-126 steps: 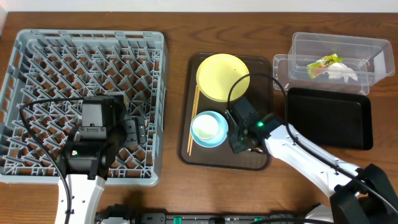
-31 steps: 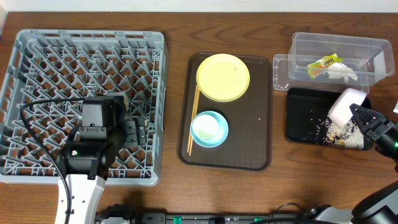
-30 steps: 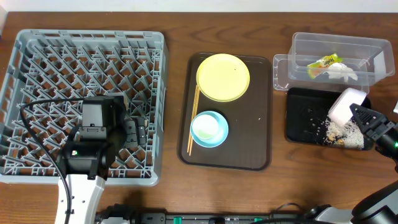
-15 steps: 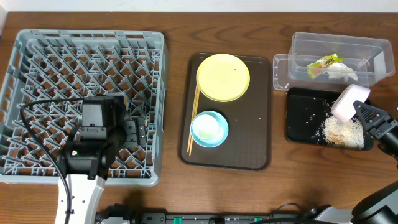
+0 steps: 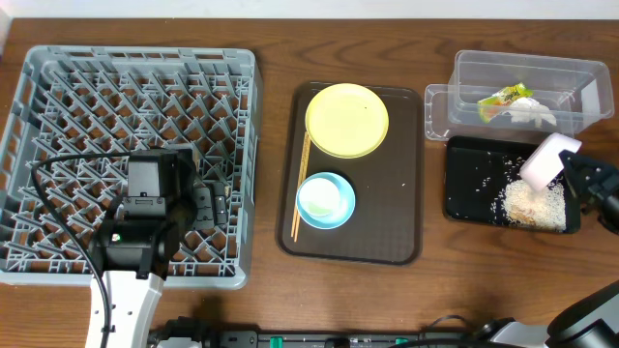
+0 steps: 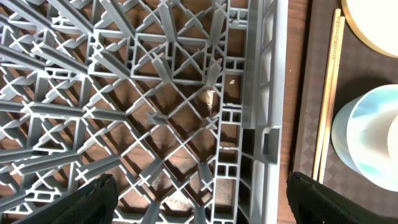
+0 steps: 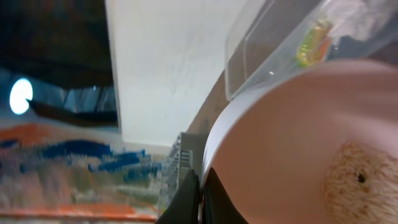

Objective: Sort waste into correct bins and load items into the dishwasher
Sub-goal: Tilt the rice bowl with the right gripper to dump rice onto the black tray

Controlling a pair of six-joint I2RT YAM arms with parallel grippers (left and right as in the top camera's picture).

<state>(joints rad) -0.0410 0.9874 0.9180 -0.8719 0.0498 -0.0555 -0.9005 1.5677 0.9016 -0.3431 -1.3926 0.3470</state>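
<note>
Large square grey plastic dish rack (image 5: 126, 97), left on table (image 5: 271, 39); left pincer (image 6: 205, 202) spread open over its right edge, empty.
Brown rectangular serving tray (image 5: 406, 222): round yellow plate (image 5: 346, 120), light blue bowl (image 5: 326, 200), thin wooden chopsticks (image 5: 301, 188).
Shallow black rectangular tray (image 5: 474, 174): loose white rice (image 5: 527, 203).
Clear plastic tub (image 5: 464, 77): crumpled green-and-yellow wrapper (image 5: 503, 99), print unreadable.
White bowl (image 5: 546, 159), tilted over black tray, rim clamped by right pincer (image 7: 200, 196).

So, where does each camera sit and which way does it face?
Overhead: above the table, facing straight down; both arms show, right hand holding the white bowl at the black tray.
Left wrist: over the right edge of the grey rack, facing down; own fingers at bottom corners.
Right wrist: tilted, facing along the bowl toward the clear tub; fingers pinch the bowl's rim.
Shared: overhead and left wrist show chopsticks and blue bowl.
</note>
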